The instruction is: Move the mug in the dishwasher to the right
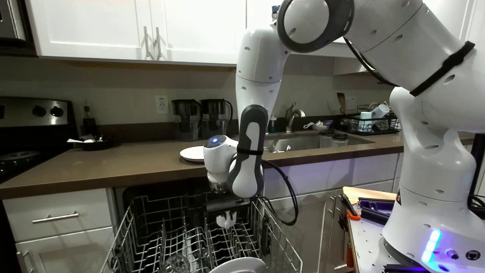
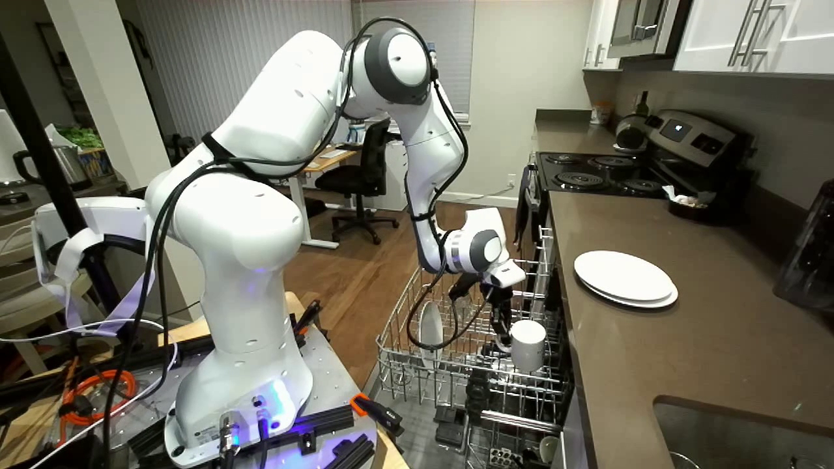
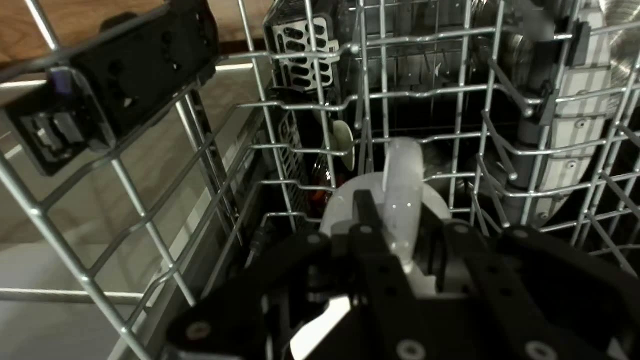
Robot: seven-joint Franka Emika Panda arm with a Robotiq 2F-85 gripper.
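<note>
So the mug (image 2: 528,348) is in the dishwasher rack (image 1: 149,242), over on the counter (image 2: 625,352) side. Long axis is pretty much vertical, and it looks bottom-up to me. The handle (image 3: 402,200) faces my claw (image 3: 401,212) and sits between my fingers (image 3: 367,212), with the mug's body just beside the tips. They're in close, but honestly I can't tell if they're actually pinching it.

no words or numbers can be read. in an exterior view, the lit display (image 2: 677,131) on the stove (image 2: 629,170) is too small to make out; pale marks on the clamp (image 2: 380,415) well apart from the stove are illegible.
</note>
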